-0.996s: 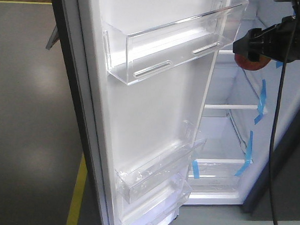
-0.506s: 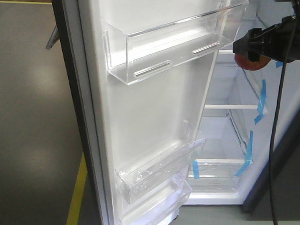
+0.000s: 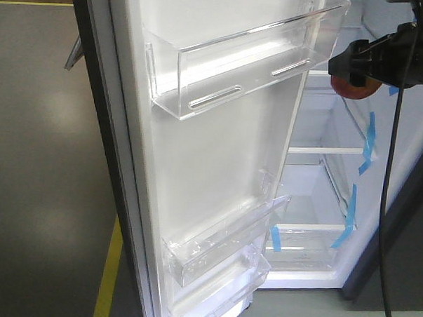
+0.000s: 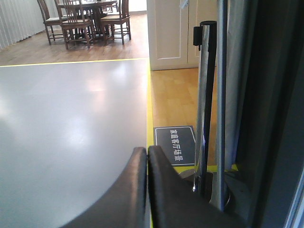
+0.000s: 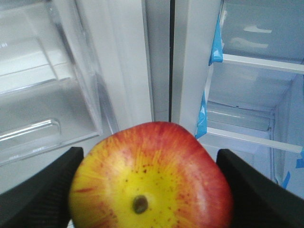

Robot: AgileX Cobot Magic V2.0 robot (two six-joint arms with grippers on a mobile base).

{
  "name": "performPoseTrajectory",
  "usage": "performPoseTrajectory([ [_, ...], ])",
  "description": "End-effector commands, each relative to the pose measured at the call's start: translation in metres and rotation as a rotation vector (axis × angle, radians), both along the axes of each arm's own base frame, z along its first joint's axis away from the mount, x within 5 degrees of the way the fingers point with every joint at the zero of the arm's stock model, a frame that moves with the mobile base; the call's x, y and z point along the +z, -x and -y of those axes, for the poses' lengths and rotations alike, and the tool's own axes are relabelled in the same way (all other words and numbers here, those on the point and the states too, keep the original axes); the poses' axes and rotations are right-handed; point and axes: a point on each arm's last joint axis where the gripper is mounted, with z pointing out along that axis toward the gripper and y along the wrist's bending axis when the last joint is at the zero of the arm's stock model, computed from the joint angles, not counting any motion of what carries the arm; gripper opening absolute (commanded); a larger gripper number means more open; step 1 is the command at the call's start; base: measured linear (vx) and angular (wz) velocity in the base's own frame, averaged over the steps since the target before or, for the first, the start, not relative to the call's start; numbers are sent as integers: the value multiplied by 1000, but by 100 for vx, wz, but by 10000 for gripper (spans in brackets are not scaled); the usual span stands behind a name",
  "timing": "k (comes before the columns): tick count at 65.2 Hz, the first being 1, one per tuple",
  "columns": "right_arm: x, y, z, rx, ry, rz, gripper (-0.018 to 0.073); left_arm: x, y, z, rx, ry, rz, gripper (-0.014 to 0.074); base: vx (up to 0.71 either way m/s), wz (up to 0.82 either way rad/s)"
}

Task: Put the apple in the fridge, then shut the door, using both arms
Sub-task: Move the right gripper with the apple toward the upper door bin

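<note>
Apple: the apple [image 5: 152, 180] is up in the air at the mouth of the open fridge [image 3: 308, 113], resting on nothing, with its dimple facing the wrist camera.
Right end effector: the right end effector [image 3: 352, 66] pinches the apple from both sides, and the fruit hangs just under it.
Key relation: in the right wrist view the hinge line is dead ahead. The glass shelf [image 5: 259, 63] and the compartment lie ahead and to the right, and the door lining is to the left. I judge the carry has to go forward and toward the compartment side, then down onto a shelf.
Long axis: the fruit is round, so none matters.
Door: the door [image 3: 212, 151] is swung wide open with its inner lining facing the front camera.
In the way: the clear bin [image 3: 237, 61] juts out close beside the end effector on the door side. Strips of blue tape [image 3: 370, 141] mark the shelf edges, and a black cable [image 3: 385, 194] hangs down across the opening.
Left end effector: the left end effector [image 4: 147, 156] has its fingers pressed together and holds nothing. It faces the grey floor, a metal post [image 4: 204, 95] and a floor sign [image 4: 175, 138].
Nearer arm: the right arm has the apple. How the left arm stands to the door cannot be told.
</note>
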Motion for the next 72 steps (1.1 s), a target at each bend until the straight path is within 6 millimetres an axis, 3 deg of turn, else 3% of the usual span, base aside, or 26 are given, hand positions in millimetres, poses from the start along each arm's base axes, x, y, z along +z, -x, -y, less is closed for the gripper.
performPoseTrajectory([
  [1,31,8,2,-27,-21,134,169,-3,-1,1,-15,4,54,-6,0,0],
  [42,30,22,2,21,61,48,169,-3,-1,1,-15,4,54,-6,0,0],
  [57,79,68,4,4,72,220,169,-3,-1,1,-15,4,54,-6,0,0],
  [64,111,101,3,-14,18,369,169,-3,-1,1,-15,4,54,-6,0,0],
  [72,136,124,2,-31,-83,517,169,-3,-1,1,-15,4,54,-6,0,0],
])
